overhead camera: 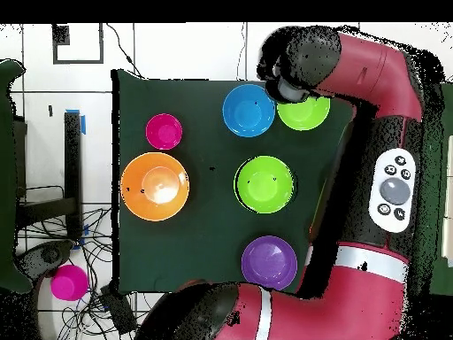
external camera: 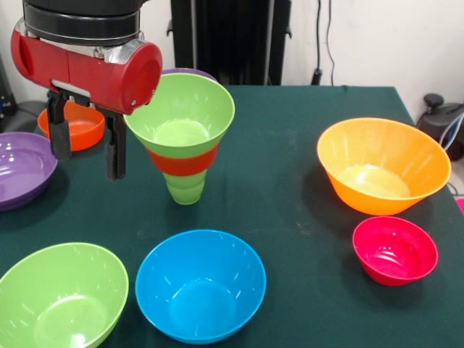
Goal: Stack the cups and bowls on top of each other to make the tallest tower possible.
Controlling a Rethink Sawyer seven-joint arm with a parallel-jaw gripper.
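The purple bowl (external camera: pixel 22 168) at the table's left edge in the front view is cut off by the frame, and so is the lime-green bowl (external camera: pixel 61 296) at the near left corner; the small orange-red bowl (external camera: pixel 78 125) toward the far left edge sits partly behind the gripper (external camera: pixel 87 152). The gripper hangs just left of the tower (external camera: pixel 183 134), apart from it, its two dark fingers spread and grasping nothing. The tower stands near the middle of the table: a light-green cup (external camera: pixel 185 187) at the bottom, an orange-red bowl (external camera: pixel 183 162) above it, a lime-green bowl (external camera: pixel 181 112) on top. A second purple bowl (external camera: pixel 190 72) peeks out behind it, mostly hidden. Counted: two purple, two orange-red, two lime-green. Then a blue bowl (external camera: pixel 200 284) at the near edge, a large orange bowl (external camera: pixel 383 165) toward the right edge, a pink-red bowl (external camera: pixel 395 250) in front of it
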